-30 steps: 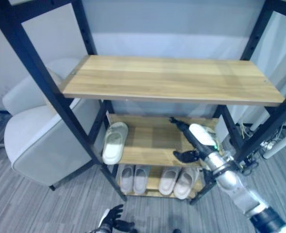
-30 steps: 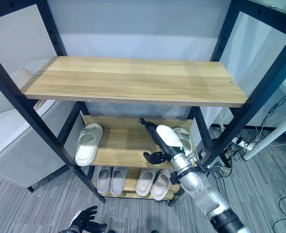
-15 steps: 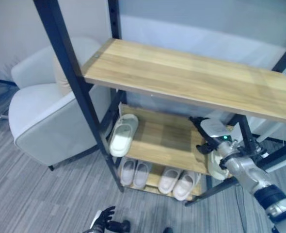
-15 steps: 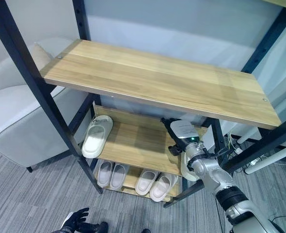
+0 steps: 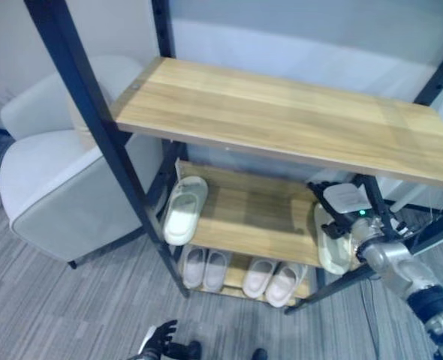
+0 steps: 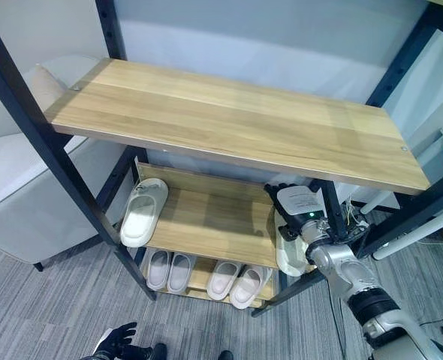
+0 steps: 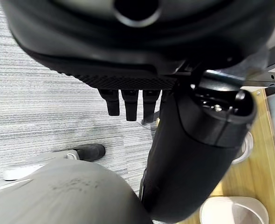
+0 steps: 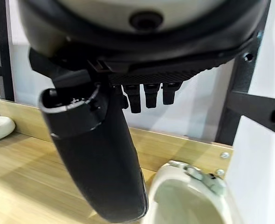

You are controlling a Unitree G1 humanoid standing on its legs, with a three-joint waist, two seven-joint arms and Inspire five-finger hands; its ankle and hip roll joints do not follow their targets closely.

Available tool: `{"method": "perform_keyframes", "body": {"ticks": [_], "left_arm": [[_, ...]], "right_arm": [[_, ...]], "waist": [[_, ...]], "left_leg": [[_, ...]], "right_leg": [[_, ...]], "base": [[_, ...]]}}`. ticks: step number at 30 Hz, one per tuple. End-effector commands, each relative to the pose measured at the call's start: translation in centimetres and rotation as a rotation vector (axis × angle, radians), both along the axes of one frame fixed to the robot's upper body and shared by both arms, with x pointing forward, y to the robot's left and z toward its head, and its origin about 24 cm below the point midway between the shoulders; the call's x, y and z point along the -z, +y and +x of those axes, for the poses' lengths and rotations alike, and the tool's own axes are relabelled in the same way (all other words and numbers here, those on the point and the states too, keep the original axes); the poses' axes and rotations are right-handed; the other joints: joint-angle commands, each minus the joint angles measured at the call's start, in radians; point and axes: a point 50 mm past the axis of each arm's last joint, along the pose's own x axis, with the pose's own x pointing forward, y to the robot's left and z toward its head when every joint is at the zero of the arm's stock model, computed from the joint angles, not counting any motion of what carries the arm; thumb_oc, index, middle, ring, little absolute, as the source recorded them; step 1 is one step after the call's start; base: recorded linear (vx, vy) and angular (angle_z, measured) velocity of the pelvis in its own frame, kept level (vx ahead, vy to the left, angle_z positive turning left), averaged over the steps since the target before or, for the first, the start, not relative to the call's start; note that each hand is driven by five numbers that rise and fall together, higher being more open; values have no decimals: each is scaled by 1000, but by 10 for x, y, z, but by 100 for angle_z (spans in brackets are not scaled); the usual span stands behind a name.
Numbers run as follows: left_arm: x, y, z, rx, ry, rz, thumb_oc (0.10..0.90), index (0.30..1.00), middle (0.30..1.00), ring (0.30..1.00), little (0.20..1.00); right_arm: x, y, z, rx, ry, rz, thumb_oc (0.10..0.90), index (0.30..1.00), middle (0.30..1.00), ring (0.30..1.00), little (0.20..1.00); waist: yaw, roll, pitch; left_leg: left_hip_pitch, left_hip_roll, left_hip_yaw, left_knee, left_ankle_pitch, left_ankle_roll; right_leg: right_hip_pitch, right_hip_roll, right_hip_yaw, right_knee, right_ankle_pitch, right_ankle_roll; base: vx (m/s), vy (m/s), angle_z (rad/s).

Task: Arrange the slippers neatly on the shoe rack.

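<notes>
One white slipper (image 5: pixel 184 210) lies at the left end of the rack's middle shelf (image 5: pixel 251 217). A second white slipper (image 6: pixel 290 251) lies at that shelf's right end, partly over the front edge. My right hand (image 6: pixel 296 204) hovers just above and behind this slipper, open, with straight fingers (image 8: pixel 149 95) and the thumb close to the slipper's rim (image 8: pixel 189 196). Two pairs of pale slippers (image 5: pixel 205 268) (image 5: pixel 274 279) stand side by side on the bottom shelf. My left hand (image 5: pixel 161 343) hangs low over the floor in front of the rack, open and holding nothing.
The wide top shelf (image 5: pixel 281 112) overhangs the middle one. Black posts (image 5: pixel 101 135) frame the rack on both sides. A grey armchair (image 5: pixel 56 187) stands to the left. Cables and a white leg (image 6: pixel 413 232) lie to the right on grey carpet.
The camera has shifted. My right hand has drawn back from over the middle of the shelf to its right end, above the right slipper. The left hand stays low.
</notes>
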Motion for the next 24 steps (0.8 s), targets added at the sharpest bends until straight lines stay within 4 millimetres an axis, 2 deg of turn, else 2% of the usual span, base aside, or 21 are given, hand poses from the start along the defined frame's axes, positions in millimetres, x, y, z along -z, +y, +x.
{"method": "perform_keyframes", "body": {"ticks": [1,12,13,14,15,24], "left_arm": [[9,-22,-12,93,65,-31,800,900,900,900,900],[10,-24,-11,89,64,-37,800,900,900,900,900],[10,-24,-11,90,62,-38,800,900,900,900,900],[10,-24,-11,89,62,-38,800,900,900,900,900],[10,-24,-11,89,62,-38,800,900,900,900,900],[10,-26,-11,78,62,-40,800,900,900,900,900]], "right_arm": [[-59,-30,19,80,-199,-117,800,900,900,900,900],[-52,-35,32,122,-123,-206,800,900,900,900,900],[-50,-34,33,127,-113,-204,557,535,535,535,535],[-50,-34,34,126,-113,-204,425,338,338,338,338],[-49,-31,35,125,-111,-191,400,300,300,300,300],[-39,-5,41,93,-104,-26,400,300,300,300,300]], "waist": [[11,4,-25],[20,-7,-24],[22,-8,-24],[21,-8,-24],[23,-8,-24],[28,-10,-25]], "left_leg": [[-5,-23,30,-8,-57,-27],[-15,-27,27,-8,-55,-26],[-14,-27,26,-8,-55,-25],[-14,-27,26,-8,-55,-25],[-14,-26,26,-8,-55,-25],[-7,-26,24,-8,-58,-24]], "right_leg": [[56,-50,-15,5,-64,98],[49,-57,-15,5,-61,101],[49,-57,-15,5,-61,101],[49,-57,-15,5,-61,101],[49,-58,-15,5,-61,101],[55,-57,-17,5,-63,97]], "base": [[0,0,0],[0,0,0],[0,0,0],[0,0,0],[0,0,0],[1,0,0]]}}
